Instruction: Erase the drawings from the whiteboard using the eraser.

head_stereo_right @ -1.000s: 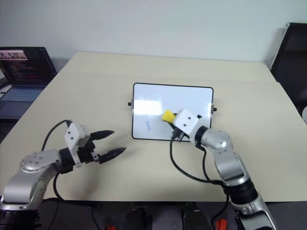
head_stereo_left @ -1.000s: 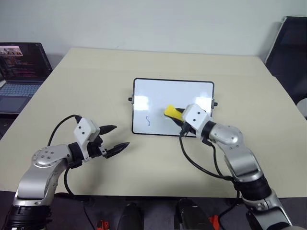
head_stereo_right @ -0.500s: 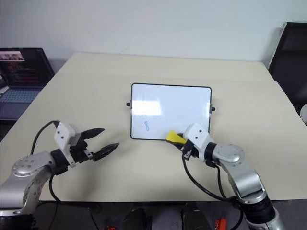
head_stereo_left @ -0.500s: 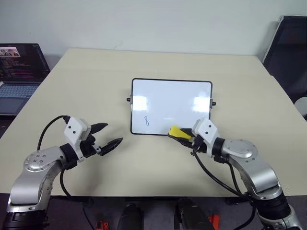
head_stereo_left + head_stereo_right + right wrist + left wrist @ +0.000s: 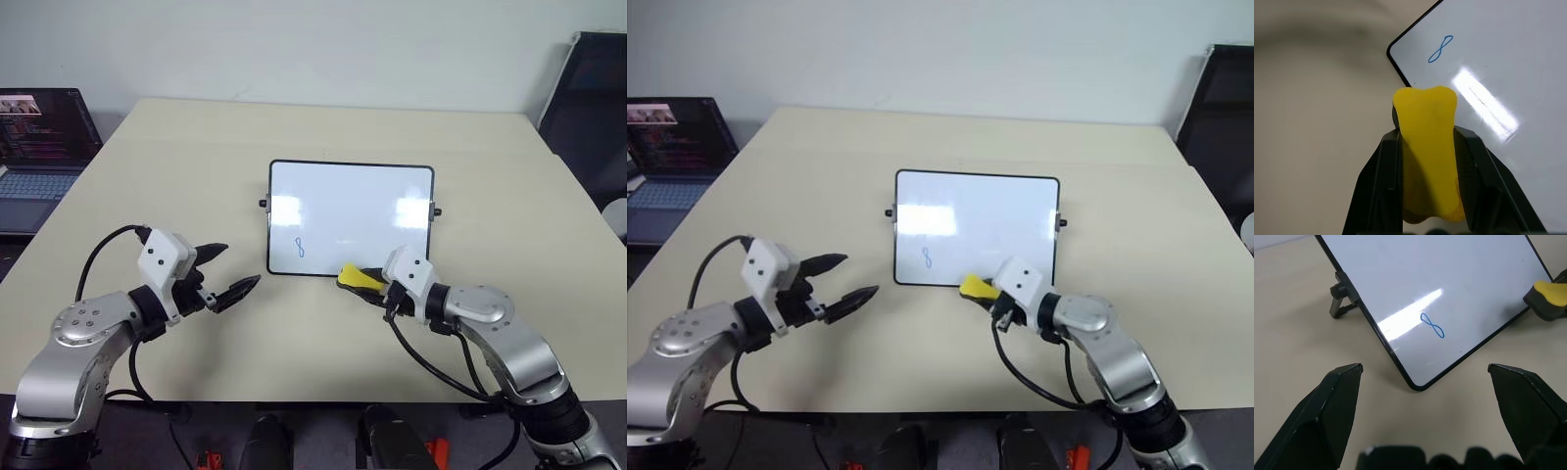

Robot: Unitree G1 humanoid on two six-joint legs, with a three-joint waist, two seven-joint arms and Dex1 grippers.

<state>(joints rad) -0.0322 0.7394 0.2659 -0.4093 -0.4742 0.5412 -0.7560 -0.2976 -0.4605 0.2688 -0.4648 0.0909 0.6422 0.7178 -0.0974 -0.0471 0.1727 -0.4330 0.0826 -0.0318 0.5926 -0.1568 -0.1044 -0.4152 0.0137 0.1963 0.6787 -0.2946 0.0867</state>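
Erasing partly done by look of it: whiteboard (image 5: 351, 219) on table (image 5: 294, 137) mostly clean, one blue "8" mark (image 5: 301, 248) left near its lower left corner. Laptop (image 5: 39, 147) far off beyond left gripper. Left gripper (image 5: 225, 269) jaws apart, empty, pointing at board's left edge, near but apart. Right gripper (image 5: 364, 284) clamped on yellow eraser (image 5: 354, 278), low at board's bottom edge; mark just ahead, to its left.

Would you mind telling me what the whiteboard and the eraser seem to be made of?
Whiteboard: a glossy white coated panel, judging by its bright glare patches, in a thin black frame, probably plastic. Eraser: matte yellow, likely foam or soft plastic, with no shine.
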